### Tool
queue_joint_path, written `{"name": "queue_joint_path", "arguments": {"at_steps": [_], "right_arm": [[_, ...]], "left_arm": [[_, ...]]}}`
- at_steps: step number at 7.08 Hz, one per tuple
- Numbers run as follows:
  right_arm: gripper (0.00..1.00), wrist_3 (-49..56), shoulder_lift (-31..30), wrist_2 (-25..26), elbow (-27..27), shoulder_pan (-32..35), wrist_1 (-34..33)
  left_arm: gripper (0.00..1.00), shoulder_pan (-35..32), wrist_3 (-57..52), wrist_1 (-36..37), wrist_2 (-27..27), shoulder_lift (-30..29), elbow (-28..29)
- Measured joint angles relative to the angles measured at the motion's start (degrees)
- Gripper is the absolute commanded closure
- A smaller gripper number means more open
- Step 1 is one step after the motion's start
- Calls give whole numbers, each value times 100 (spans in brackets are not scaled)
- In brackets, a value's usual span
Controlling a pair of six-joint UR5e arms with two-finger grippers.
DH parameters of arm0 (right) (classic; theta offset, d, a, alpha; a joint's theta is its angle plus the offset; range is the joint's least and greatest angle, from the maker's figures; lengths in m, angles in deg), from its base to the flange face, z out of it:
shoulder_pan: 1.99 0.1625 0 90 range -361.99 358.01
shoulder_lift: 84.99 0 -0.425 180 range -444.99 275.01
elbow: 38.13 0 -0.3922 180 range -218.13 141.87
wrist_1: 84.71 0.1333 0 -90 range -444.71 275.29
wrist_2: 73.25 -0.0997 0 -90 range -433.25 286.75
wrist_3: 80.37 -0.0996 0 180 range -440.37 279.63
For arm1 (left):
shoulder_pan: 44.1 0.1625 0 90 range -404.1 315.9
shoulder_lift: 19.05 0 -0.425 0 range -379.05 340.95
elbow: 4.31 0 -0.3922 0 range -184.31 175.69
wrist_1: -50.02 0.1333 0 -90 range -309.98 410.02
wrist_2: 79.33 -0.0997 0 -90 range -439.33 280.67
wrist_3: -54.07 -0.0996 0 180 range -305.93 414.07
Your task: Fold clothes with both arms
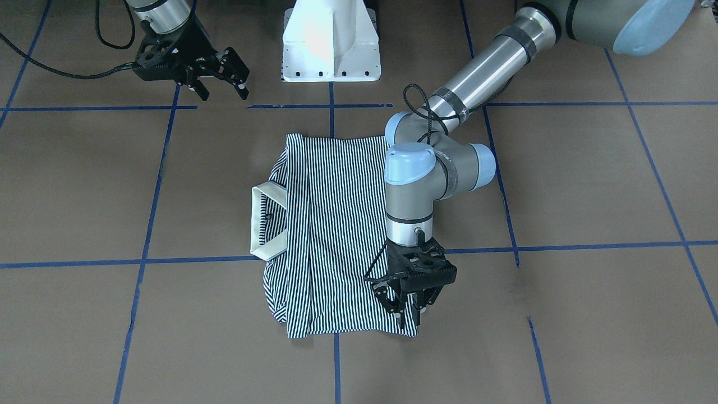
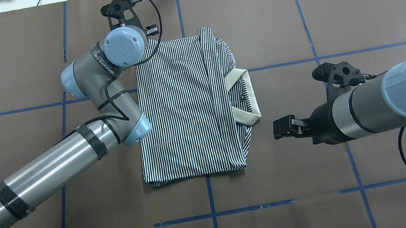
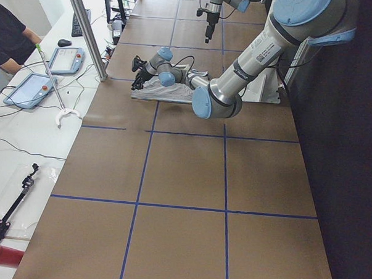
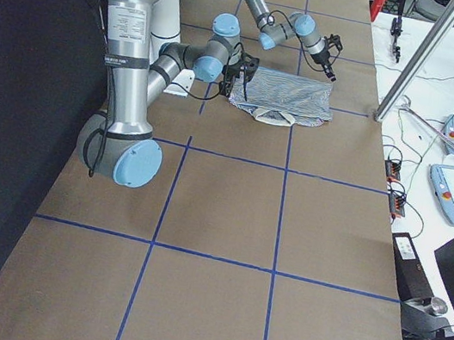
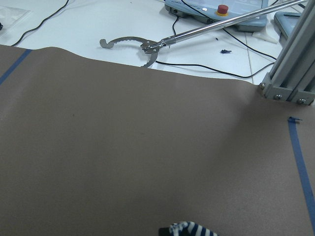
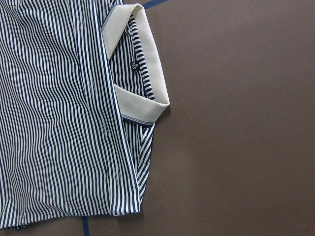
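Note:
The navy-and-white striped polo shirt (image 1: 336,224) lies folded into a long rectangle in the middle of the table. Its cream collar (image 2: 246,96) sticks out toward the robot's right side. My left gripper (image 1: 409,321) points down at the shirt's far corner on the robot's left, fingers opening to let go of the hem. A scrap of striped cloth (image 5: 187,229) shows at the bottom edge of the left wrist view. My right gripper (image 1: 222,90) is open and empty, above the table off the collar side. The right wrist view shows shirt (image 6: 59,123) and collar (image 6: 147,73).
The white pedestal base (image 1: 331,45) stands at the robot's side of the table. Blue tape lines (image 2: 213,215) grid the brown table. Past the far edge lie a metal reacher tool (image 5: 133,44), an aluminium post (image 5: 290,64) and cables. An operator (image 3: 5,33) sits there.

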Motion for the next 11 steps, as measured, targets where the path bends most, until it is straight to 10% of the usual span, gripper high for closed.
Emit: {"name": "queue_joint_path", "arguments": {"at_steps": [4,7,11], "right_arm": [[0,896,969,77,921,107,-721],[0,1466,2074,523,2061,-85,-1315],[0,1752,3077,667,3058,-499,-2042]], "left_arm": [[0,-554,-329,709,1974,519,-1338],[0,-579,-877,1787,2440,1490,-3248],[0,-581,-957,1948,2512,1714,-3629]]}}
